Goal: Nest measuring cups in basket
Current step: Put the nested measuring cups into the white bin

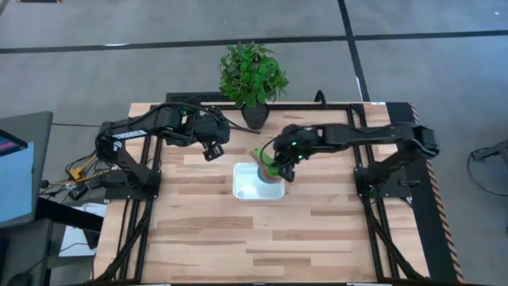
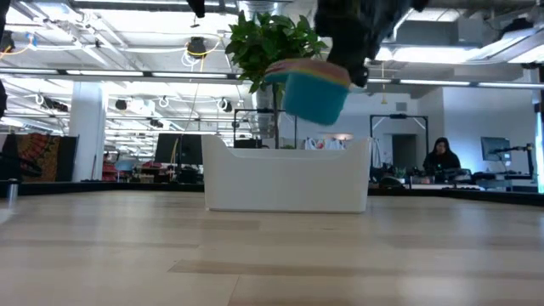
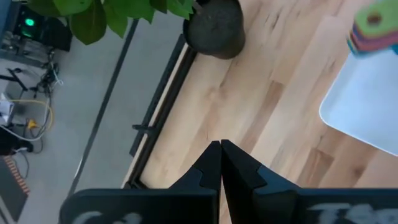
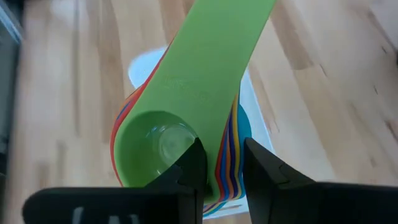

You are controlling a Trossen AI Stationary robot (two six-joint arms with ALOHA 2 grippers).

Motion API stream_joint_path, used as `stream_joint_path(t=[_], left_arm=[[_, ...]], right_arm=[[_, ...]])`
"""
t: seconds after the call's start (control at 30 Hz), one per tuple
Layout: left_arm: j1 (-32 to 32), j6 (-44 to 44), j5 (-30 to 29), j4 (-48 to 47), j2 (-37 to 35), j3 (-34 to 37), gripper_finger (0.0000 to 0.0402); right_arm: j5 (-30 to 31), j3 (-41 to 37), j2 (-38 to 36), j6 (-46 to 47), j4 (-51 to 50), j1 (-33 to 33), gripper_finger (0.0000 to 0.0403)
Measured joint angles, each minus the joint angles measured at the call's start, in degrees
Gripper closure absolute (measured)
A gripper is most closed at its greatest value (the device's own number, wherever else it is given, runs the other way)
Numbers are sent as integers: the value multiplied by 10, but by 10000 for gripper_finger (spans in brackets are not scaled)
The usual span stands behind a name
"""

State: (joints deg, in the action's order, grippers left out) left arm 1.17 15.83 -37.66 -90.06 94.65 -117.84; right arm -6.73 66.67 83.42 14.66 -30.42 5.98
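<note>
The right hand point(image 4: 219, 163) grips the cups point(image 4: 186, 118), all nested into one stack, its fingers point(image 4: 189, 167) closed on the stack's rim where the handles fan out. The green cup point(image 1: 268, 162) sits uppermost in the nest, its bowl open toward the wrist camera, with red, orange, yellow and blue edges layered beneath it. The stack's long axis runs along the green handle, which points away from the hand, out past the basket's back edge toward the plant pot.

From table height the stack point(image 2: 310, 89) hangs in the air above the basket point(image 2: 285, 183), clear of its rim and tilted, the light blue outer bowl lowest and the coloured rims showing as a band on top. Seen from above, the stack is over the basket's corner nearest the plant point(image 1: 252, 75).

The basket stands flat on the surface point(image 1: 198, 238), just in front of the plant pot point(image 3: 214, 28). The part of its white floor that shows is bare.

The left hand point(image 3: 221, 165) waits over the surface to the left of the basket, near the pot, its fingers pressed together and gripping nothing.
</note>
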Motion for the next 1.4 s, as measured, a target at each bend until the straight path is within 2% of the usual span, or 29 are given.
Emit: stream_joint_path(t=[0.3,0.43,0.63,1.03,1.2,1.4], left_arm=[[16,19,14,0,0,0,401],[29,47,17,0,0,0,401],[49,81,44,1,0,0,401],[68,130,44,11,1,0,401],[68,122,23,16,1,0,401],[70,74,-15,51,1,0,396]], right_arm=[[8,58,118,-190,-8,-7,309],[7,85,159,-238,-12,-7,309],[-9,136,213,-293,-79,-7,309],[-57,171,275,-297,-127,-7,307],[-52,171,272,-296,-121,-3,275],[-34,170,265,-296,-112,8,223]])
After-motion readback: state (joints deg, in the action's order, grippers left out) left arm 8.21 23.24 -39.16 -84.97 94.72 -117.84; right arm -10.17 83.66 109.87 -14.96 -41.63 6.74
